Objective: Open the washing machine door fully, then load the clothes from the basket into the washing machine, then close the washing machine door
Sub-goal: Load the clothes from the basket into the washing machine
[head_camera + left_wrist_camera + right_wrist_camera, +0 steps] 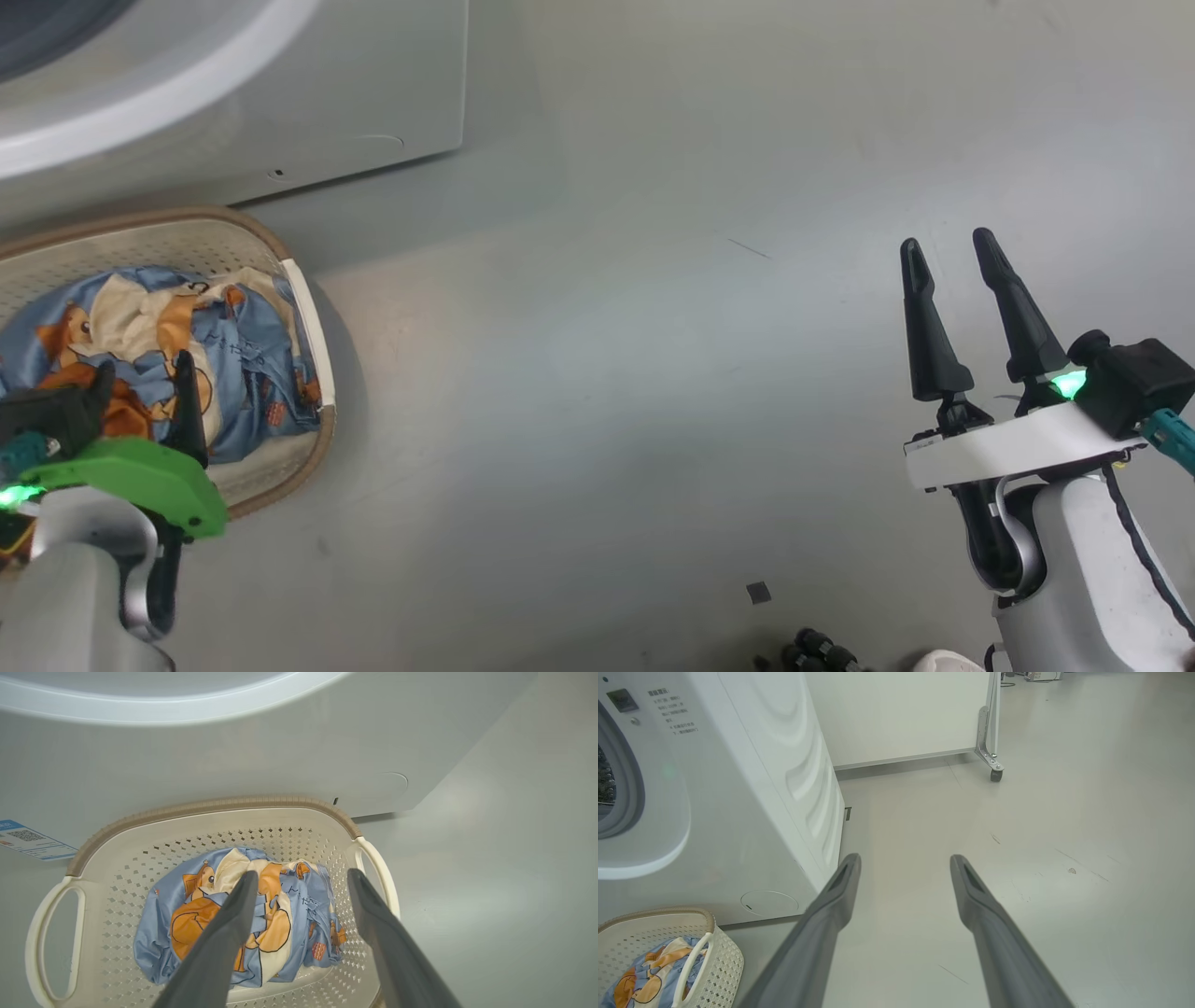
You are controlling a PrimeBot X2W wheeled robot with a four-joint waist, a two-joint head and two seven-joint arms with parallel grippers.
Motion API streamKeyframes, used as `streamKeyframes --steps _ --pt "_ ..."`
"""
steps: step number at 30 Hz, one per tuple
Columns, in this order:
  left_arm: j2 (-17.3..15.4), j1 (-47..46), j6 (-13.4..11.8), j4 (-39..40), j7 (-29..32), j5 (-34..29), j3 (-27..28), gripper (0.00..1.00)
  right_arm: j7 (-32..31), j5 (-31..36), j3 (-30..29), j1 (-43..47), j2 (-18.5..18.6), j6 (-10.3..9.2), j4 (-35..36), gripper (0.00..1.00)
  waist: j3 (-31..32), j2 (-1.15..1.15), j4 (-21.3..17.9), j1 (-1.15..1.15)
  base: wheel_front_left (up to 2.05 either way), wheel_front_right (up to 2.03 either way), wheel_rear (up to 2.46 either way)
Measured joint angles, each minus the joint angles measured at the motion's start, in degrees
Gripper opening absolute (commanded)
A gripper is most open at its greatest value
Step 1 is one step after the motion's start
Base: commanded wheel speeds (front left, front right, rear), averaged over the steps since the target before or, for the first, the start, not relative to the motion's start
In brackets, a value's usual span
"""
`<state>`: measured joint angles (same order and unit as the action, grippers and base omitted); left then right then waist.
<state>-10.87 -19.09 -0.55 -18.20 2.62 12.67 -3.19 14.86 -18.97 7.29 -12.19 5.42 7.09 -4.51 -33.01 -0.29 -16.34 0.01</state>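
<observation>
The washing machine point(738, 812) looms white, with the basket point(210, 807) on the floor just in front of it. The clothes point(196, 914) lie bunched in the basket's middle. The left fingers point(224, 942) hang spread wide over the heap, holding nothing. The right fingers point(929, 345) are spread too, well off over bare floor. I'd worry a shallow pinch catches one fold and the rest trails, or a tip snags the perforated wall and tips the basket.

Common to all views: the basket point(210, 806)
</observation>
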Motion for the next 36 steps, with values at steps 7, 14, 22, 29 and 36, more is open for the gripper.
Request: streamKeyframes --steps 7,14,22,29,36 --pt "-1.48 -6.16 0.20 -2.69 3.27 1.12 1.53 1.00 0.00 -0.38 0.03 -2.46 -0.10 0.00 0.43 1.00 -5.25 0.00 -1.20 0.00 0.00 0.00 0.00" --pt "-2.31 -10.06 -1.13 -6.83 7.40 1.49 3.36 1.00 0.00 -0.80 0.13 -4.71 -0.20 0.00 0.63 1.00 -9.49 0.00 -1.94 0.00 0.00 0.00 0.00" --pt "-3.48 -14.19 -1.86 -10.27 10.81 1.59 3.74 1.00 0.00 -0.88 0.54 -6.07 -0.36 0.00 0.68 1.00 -12.58 0.00 -2.51 0.00 0.00 0.00 0.00" --pt "-3.83 -17.99 -2.63 -12.76 14.44 1.63 3.65 1.00 0.00 -0.88 0.49 -6.23 -0.25 0.00 0.98 1.00 -15.10 0.00 -2.63 -0.01 0.00 0.00 0.00" --pt "-4.30 -21.42 -3.19 -15.39 17.05 1.44 3.78 1.00 0.01 -1.23 0.54 -7.89 -0.12 0.00 1.90 1.00 -17.95 0.00 -2.59 0.00 0.00 0.00 0.00"
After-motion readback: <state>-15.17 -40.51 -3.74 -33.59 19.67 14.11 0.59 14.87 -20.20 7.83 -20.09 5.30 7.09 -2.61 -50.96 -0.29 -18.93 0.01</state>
